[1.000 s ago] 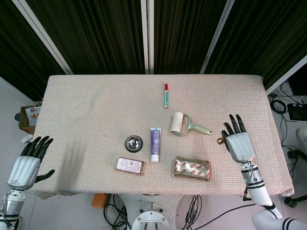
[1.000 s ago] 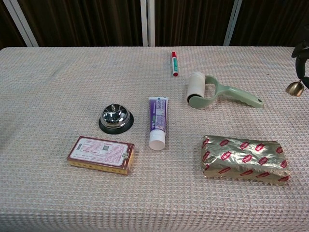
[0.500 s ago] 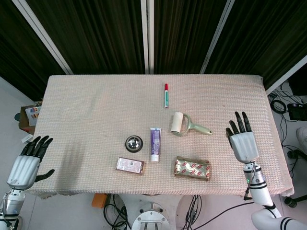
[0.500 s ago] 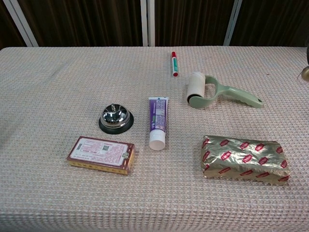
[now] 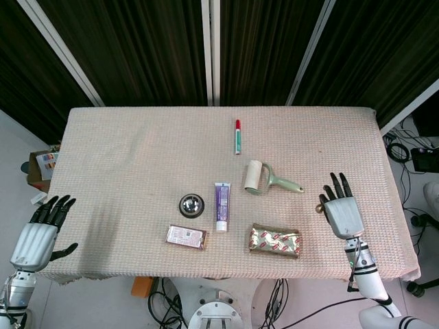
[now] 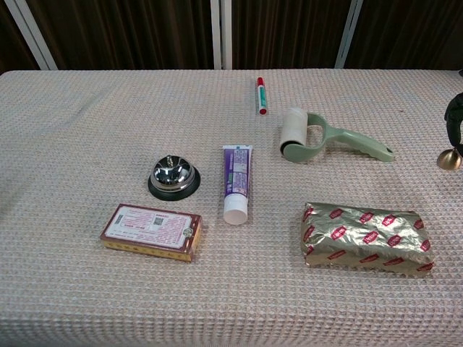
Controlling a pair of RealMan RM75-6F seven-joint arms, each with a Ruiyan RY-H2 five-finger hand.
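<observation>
Left hand hangs off the bench's left edge, fingers spread, holding nothing; nearest thing is the cardboard box, well apart.

Mid-bench: cardboard box, toothpaste tube, marker, lint roller, foil pack.

Right hand is over the right end with a small brass bell pinched at its thumb side, low over the cloth, other fingers extended.

Risk: so light a pinch could let the bell slip, roll and drop off the near edge.

Against half a second ago, the hand sits lower and nearer; the bell shows fuller in the chest view.
</observation>
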